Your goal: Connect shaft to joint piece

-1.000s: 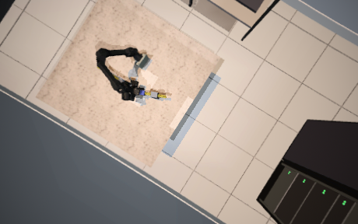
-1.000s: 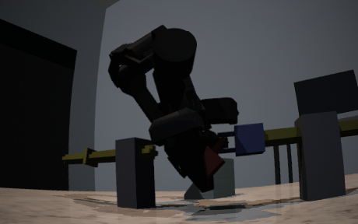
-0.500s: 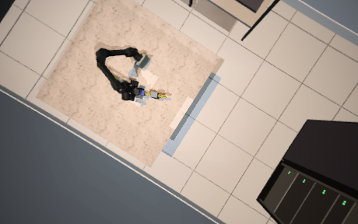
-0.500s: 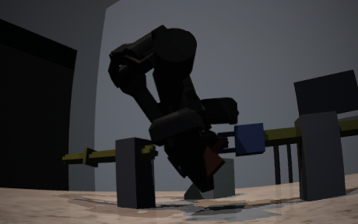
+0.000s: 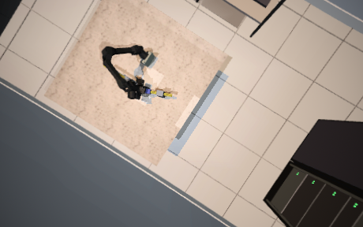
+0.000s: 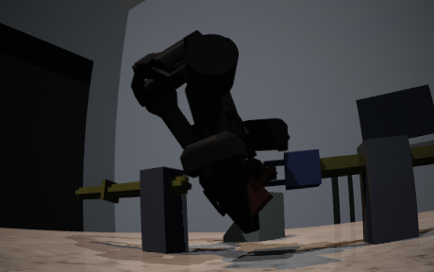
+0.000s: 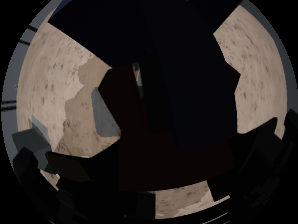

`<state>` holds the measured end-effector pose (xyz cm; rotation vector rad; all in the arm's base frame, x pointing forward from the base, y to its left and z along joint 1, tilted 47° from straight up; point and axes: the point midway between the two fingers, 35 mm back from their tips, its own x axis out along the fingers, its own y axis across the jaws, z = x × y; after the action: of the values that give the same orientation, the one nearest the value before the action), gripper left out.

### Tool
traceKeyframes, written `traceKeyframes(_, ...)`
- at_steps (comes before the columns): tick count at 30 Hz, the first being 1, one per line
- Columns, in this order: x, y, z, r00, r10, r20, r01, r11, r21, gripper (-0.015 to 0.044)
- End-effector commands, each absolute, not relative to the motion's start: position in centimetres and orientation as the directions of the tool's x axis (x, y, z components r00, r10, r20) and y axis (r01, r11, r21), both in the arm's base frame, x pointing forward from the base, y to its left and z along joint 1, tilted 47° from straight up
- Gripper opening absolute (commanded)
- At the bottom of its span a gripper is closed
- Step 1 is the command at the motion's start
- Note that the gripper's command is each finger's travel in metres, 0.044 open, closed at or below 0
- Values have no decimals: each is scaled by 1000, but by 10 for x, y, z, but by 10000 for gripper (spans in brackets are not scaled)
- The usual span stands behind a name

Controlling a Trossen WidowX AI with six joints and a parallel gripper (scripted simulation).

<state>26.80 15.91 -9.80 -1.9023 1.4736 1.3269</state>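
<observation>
My gripper (image 6: 255,191) (image 5: 143,91) reaches down between the two blocks and is shut on the dark red joint piece (image 6: 258,195), which also shows in the wrist view (image 7: 125,129). The joint piece hangs on two thin prongs from a blue cube (image 6: 302,168) (image 5: 147,91) on the end of the fixed yellow shaft (image 6: 342,162) (image 5: 166,94). That shaft runs right through a tall grey block (image 6: 389,189). The second yellow shaft (image 6: 118,190) sits in the nearer grey block (image 6: 162,208) on the left, its tip short of the joint. The wrist view is mostly dark, and the fingers are hard to make out.
A pale grey wedge block (image 6: 274,219) stands on the mat behind the gripper. The mat (image 5: 99,114) lies on a tiled floor. A dark cabinet (image 5: 327,177) stands far off to the right and table legs (image 5: 268,17) at the back.
</observation>
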Motion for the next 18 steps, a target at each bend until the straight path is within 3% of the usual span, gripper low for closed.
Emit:
traceKeyframes(1,268,159,-98,-2,-529,-849,-899,-370,233,68)
traceKeyframes(4,268,159,-98,-2,-529,-849,-899,-370,233,0)
traceKeyframes(18,267,159,-92,55,-610,-790,-917,-343,202,0)
